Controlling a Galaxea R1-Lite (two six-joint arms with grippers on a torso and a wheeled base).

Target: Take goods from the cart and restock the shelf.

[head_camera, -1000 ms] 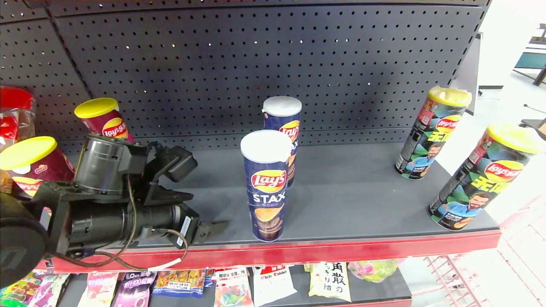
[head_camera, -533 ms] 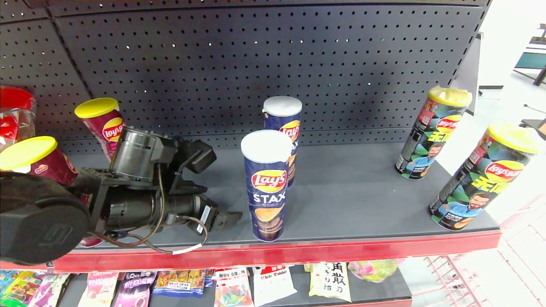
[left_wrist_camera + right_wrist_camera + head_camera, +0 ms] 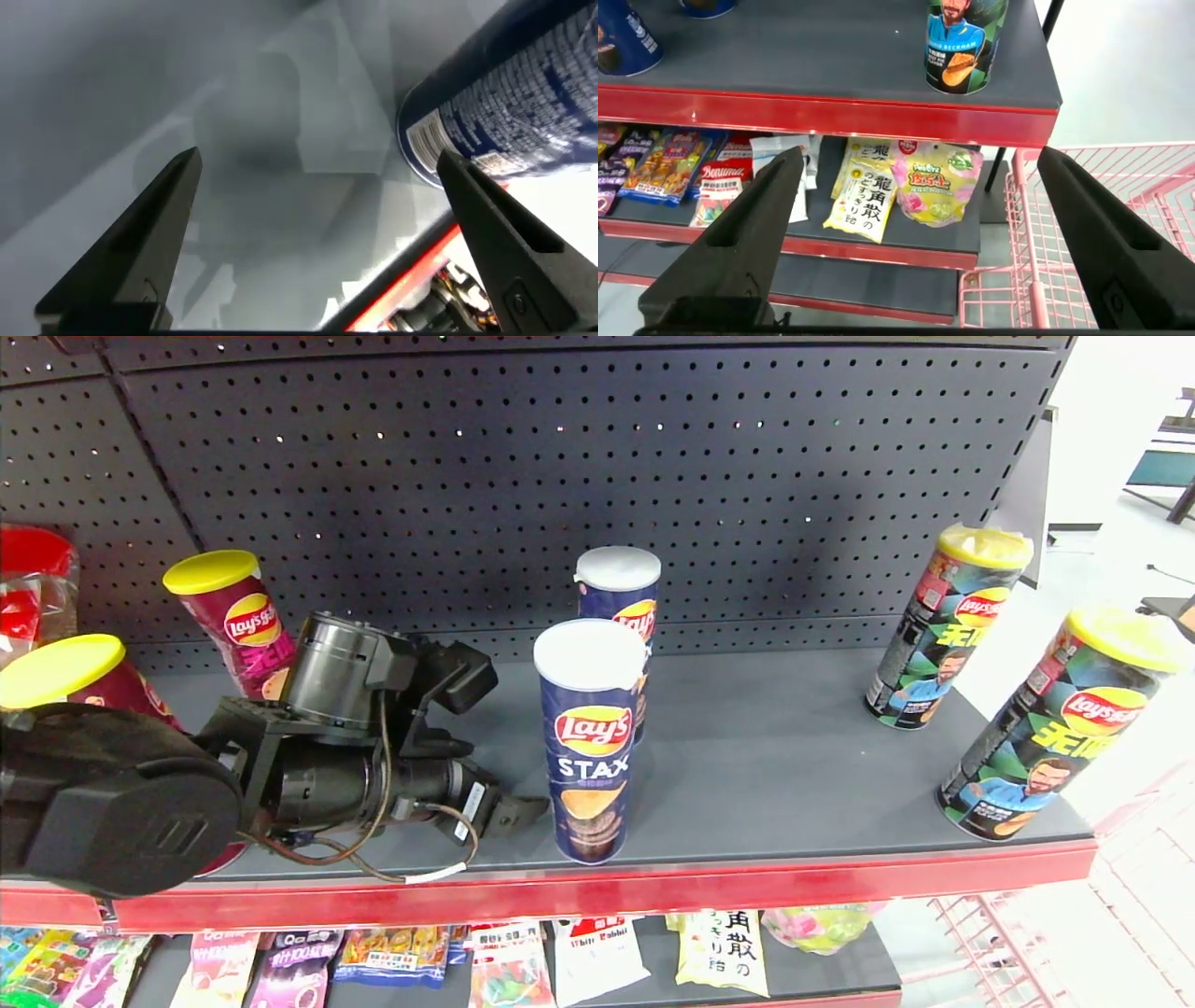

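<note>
Dark-blue cardboard crisp tube with white lid (image 3: 588, 742): the head view shows it upright near the front lip of the grey metal shelf (image 3: 794, 765), just ahead of the left tool (image 3: 523, 810).

Left wrist view: left tool (image 3: 318, 159) spread wide and empty. The tube (image 3: 505, 103) sits beside one fingertip, not between them.

Right wrist view: right tool (image 3: 920, 154) spread and empty, with the pink wire cart (image 3: 994, 303) below it.

Judged step: the tube is shelved. Next move: keep pushing it right with the left fingertip without tipping it, then fetch from the cart.

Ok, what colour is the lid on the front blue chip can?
The lid is white, clearest in the head view.
</note>
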